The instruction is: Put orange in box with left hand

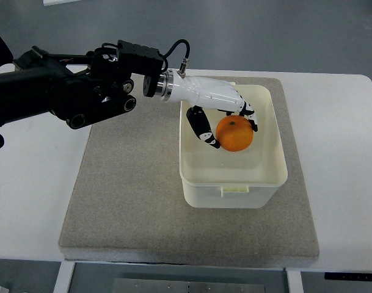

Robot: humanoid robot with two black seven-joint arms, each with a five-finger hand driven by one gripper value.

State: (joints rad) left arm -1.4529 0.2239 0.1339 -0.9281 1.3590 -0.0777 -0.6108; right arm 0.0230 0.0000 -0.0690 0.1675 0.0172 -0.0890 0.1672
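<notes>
A white table (338,122) carries a grey felt-like mat (131,201). On the mat stands 1 cream plastic box (234,183), rectangular, rounded at the corners. The left hand (219,119), glossy white with black joints, reaches in over the box. Its fingers (201,128) are clamped around the round orange (236,135), which sits within the box walls, out beyond the palm.

1. One orange (235,135), inside the box.
2. One cream plastic box (233,177), open-topped, right of the scene's middle.
3. One grey felt mat (131,189), spread under the box.
4. One white table (344,159), carrying the mat.
5. One robot hand, the left hand (219,113), white with black joints, reaching into the box.
6. One black arm (63,91), entering from the left.
7. One black cable (176,52), looped above the wrist, far side.
</notes>
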